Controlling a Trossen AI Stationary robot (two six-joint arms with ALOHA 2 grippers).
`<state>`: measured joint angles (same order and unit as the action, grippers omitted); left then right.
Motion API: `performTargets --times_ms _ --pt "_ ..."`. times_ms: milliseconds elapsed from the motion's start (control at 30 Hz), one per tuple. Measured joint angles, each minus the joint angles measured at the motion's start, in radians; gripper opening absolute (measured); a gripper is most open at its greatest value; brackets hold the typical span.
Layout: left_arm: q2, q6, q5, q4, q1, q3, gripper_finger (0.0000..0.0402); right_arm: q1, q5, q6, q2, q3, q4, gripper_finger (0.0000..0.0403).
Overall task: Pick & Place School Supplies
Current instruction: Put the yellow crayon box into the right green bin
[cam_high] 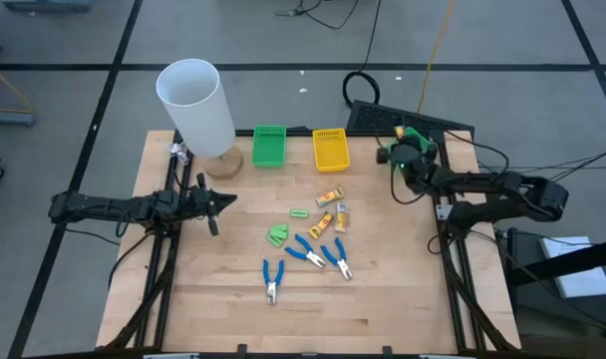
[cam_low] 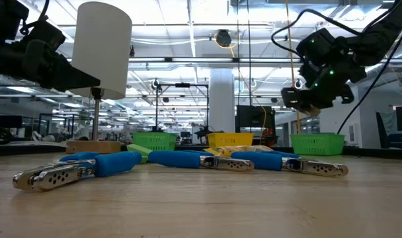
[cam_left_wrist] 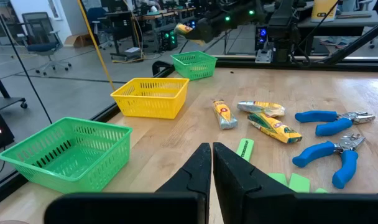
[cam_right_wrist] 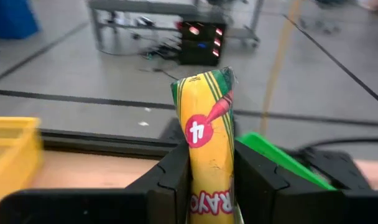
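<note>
Three yellow crayon packs (cam_high: 330, 211), light-green pieces (cam_high: 277, 235) and three blue-handled pliers (cam_high: 305, 251) lie flat mid-table. My right gripper (cam_right_wrist: 209, 162) is raised near the table's far right corner, close to a green bin (cam_left_wrist: 194, 64), and is shut on another yellow crayon pack (cam_right_wrist: 207, 124). My left gripper (cam_left_wrist: 212, 152) hovers shut and holding nothing at the table's left side (cam_high: 215, 207), pointing toward the supplies. My right gripper pinches the crayon pack between its two fingers, on its two long sides (cam_right_wrist: 195, 168). The fingers lie along the pack, whose free end (cam_right_wrist: 204, 87) sticks out past the fingertips. The pack is lifted clear of the table.
A green bin (cam_high: 269, 146) and a yellow bin (cam_high: 331, 150) stand side by side at the far edge. A tall white cylinder (cam_high: 195, 105) on a wooden base stands at the far left. The strip along the table's near edge is bare wood.
</note>
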<state>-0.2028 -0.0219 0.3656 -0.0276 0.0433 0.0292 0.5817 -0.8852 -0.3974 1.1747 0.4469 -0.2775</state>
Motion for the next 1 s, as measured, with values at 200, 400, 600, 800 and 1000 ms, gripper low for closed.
performTargets --times_ms 200,400,600,800,1000 --pt "0.000 0.000 0.000 0.000 0.000 0.000 0.0021 0.083 0.112 -0.045 -0.022 -0.002 0.089 0.0093" --pt "0.000 0.000 0.000 0.000 0.000 0.000 0.0021 0.153 0.131 -0.045 -0.023 -0.043 0.054 0.0093" --pt "0.000 0.000 0.000 0.000 0.000 0.000 0.0021 0.211 0.207 -0.027 -0.022 -0.129 -0.126 0.0093" --pt "0.000 0.000 0.000 0.000 0.000 0.000 0.0021 0.236 0.262 -0.007 -0.022 -0.169 -0.239 0.0097" --pt "0.000 0.000 0.000 0.000 0.000 0.000 0.0021 0.242 0.292 0.006 -0.008 -0.169 -0.239 0.0136"
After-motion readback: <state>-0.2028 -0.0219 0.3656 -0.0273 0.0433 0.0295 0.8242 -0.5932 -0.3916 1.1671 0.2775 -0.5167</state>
